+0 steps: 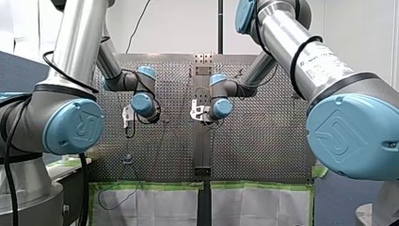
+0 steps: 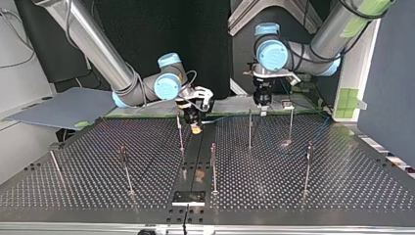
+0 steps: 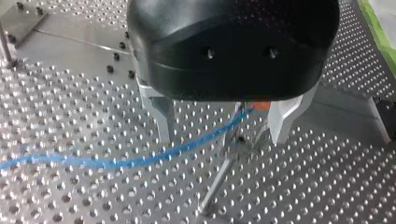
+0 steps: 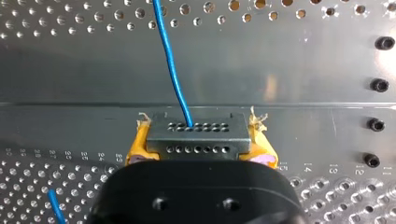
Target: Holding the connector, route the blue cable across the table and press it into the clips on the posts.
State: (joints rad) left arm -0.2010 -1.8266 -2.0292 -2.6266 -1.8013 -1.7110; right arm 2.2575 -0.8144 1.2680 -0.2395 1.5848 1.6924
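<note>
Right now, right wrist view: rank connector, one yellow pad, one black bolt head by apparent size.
1. connector
2. yellow pad, partly hidden behind the connector
3. bolt head, clearly smallest

1. Front view: a bright white wall [image 1: 179,28] backlights the scene. My right arm [image 1: 301,52] carries a broad highlight along its metal tube.
2. Top view: the backdrop is dark. The perforated table [image 2: 293,166] takes a soft sheen.
3. Left wrist view: hole rims glint. The black housing of my left gripper [image 3: 222,139] shows a dull highlight.
4. Right wrist view: the connector [image 4: 196,135] is evenly lit. The plain plate [image 4: 289,70] behind it reflects a pale band.
</note>
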